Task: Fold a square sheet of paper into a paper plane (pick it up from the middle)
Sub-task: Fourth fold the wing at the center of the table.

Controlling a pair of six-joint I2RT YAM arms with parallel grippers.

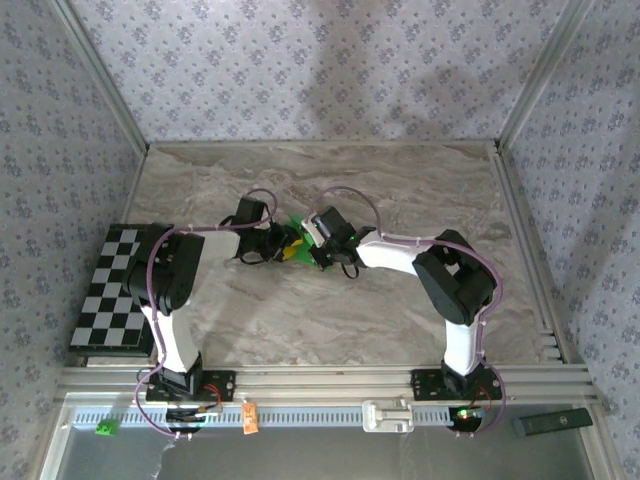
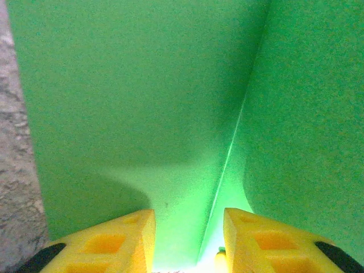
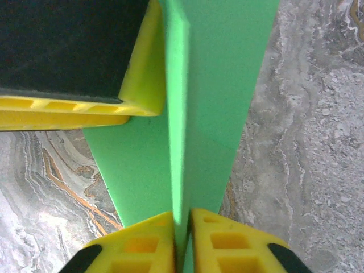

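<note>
The square sheet of paper [image 1: 295, 224] is bright green and folded, held up off the marble at mid-table between both grippers. My right gripper [image 3: 182, 219] is shut on an upright folded ridge of the paper [image 3: 216, 85], its yellow fingertips pinching it from both sides. In the left wrist view my left gripper [image 2: 189, 219] has its jaws apart, and the paper [image 2: 142, 102] with a long crease runs between them. One left finger [image 3: 139, 79] rests against the paper's side in the right wrist view. From above, the left gripper [image 1: 275, 243] and right gripper [image 1: 318, 240] face each other closely.
A black-and-white checkered board [image 1: 115, 300] lies at the table's left edge. On the front rail are a tiny green cube [image 1: 104, 429], an orange tag [image 1: 250, 418] and a black bar [image 1: 553, 421]. Patterned walls enclose the marble table [image 1: 400, 190].
</note>
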